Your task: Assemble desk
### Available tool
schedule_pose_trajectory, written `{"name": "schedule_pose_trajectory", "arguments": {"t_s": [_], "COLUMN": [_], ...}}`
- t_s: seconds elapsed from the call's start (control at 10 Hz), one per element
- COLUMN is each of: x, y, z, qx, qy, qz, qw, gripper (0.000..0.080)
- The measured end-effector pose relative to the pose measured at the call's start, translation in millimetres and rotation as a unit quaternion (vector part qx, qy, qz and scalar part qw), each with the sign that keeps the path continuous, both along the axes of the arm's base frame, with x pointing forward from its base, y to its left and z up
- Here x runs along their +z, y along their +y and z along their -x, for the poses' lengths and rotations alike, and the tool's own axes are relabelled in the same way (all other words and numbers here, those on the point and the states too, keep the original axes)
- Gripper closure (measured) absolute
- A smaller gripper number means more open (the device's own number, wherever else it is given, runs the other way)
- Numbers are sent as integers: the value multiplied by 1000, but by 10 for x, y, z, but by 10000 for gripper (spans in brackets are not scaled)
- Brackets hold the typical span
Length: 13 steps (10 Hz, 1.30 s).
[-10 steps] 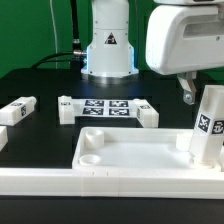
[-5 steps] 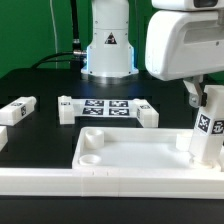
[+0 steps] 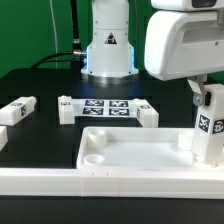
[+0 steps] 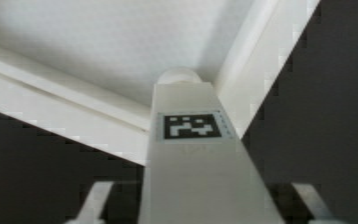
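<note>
Upright leg (image 3: 208,125) obstructs one slab (image 3: 135,152) corner

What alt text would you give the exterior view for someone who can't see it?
A white robot gripper holds a tagged leg upright at the corner of the slab on the exterior view's right. Loose legs lie beyond it.

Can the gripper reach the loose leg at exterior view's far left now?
Probably not yet: the gripper looks shut on the upright leg at the slab corner. Nothing seems to block the loose leg.
</note>
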State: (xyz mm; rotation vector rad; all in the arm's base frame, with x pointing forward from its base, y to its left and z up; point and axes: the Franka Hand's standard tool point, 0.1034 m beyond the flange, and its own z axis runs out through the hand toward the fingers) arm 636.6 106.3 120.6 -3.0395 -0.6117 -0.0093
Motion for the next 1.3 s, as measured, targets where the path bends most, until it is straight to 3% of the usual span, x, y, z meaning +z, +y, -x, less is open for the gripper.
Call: {"name": "schedule_pose_trajectory", "arguments": {"t_s": [0.3, 0.6, 0.9, 1.3], "x": [-3, -7, -9, -13], "y": [-19, -34, -44, -50], "z": [17, 12, 10, 7], "qx": [-126, -255, -378, -526], "qy": [7, 10, 11, 21], "qz": [-7, -14, -20, -21], "qw": [992, 967, 926, 850], "gripper": [509, 509, 509, 509]}}
